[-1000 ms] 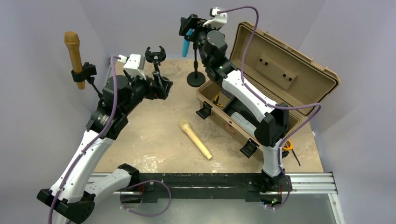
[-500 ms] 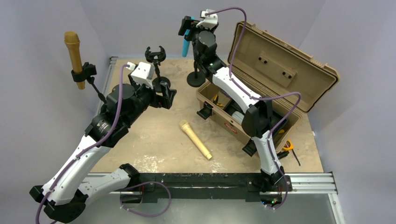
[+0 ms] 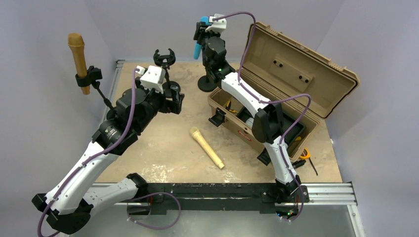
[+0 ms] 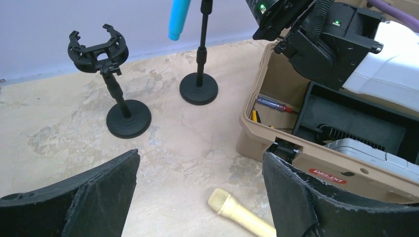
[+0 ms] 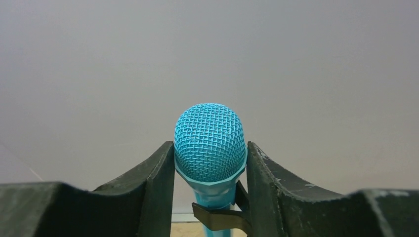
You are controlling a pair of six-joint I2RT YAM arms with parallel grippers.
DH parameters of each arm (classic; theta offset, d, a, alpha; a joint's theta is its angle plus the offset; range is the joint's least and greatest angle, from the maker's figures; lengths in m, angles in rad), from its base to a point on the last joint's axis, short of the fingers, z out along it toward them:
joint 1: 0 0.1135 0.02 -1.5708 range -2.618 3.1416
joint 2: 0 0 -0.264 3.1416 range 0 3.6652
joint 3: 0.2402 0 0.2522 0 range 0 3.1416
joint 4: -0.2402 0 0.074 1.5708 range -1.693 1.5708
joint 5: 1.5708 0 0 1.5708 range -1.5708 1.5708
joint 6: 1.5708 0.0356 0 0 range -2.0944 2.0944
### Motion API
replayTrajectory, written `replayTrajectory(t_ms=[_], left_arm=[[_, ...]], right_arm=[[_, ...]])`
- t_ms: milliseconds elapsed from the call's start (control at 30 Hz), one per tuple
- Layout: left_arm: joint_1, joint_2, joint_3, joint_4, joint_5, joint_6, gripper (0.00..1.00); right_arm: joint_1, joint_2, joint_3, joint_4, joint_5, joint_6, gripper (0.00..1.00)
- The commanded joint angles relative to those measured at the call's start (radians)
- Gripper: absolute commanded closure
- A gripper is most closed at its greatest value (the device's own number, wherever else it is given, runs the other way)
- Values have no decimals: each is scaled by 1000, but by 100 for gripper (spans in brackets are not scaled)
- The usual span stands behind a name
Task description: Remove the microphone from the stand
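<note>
Blue microphone [image 5: 209, 143] stands at the far back of the surface [image 3: 163, 143], upright, with its mesh head uppermost and clamped by the right pincer [image 5: 209, 148]; nearest the arm bases, a gold microphone [image 3: 207, 148] lies flat on the surface, head pointing away and to the left, apart from everything else; just to its right sits a tan case [image 3: 296, 64], its lid thrown back, with a screwdriver [image 4: 271, 102] lying in one of its front compartments; above the middle of the surface the left pincer [image 4: 200, 155] hovers with its jaws wide apart; beyond it an empty stand [image 4: 127, 117] rests on a round base, its black cradle open at the top; off to the left a brown microphone [image 3: 77, 54] is held upright in a black clip, high against the wall; farther back, beside the case's left corner, the far stand [image 4: 199, 89] rises on a round base, the blue body hanging just left of its pole; in the right wrist view both fingers [image 5: 153, 182] press the sides of the mesh head, and a black clip [image 5: 217, 217] of the holder shows just below it.
</note>
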Motion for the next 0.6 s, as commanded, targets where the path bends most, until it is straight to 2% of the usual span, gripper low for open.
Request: replayTrajectory(t_ms=[0,100,267,433,567], left_arm=[[33,4,24,12,15,-13,9],[78,9,11,28,71,-41,10],[154,22,-14,59,105,-50,10],[189,43,-21,63,70,-19,10],[217,47,-19,69,117,-38,10]], right_arm=[[-7,-42,-14,101,-13,-22,69],[-7,-83,-67,129,-52,-19,84],[-7,-165,-182,164,-199,-25,100],[-7,-234,-269,161,-420,-23,100],[-1,-283,-319,131,-578,-16,100]])
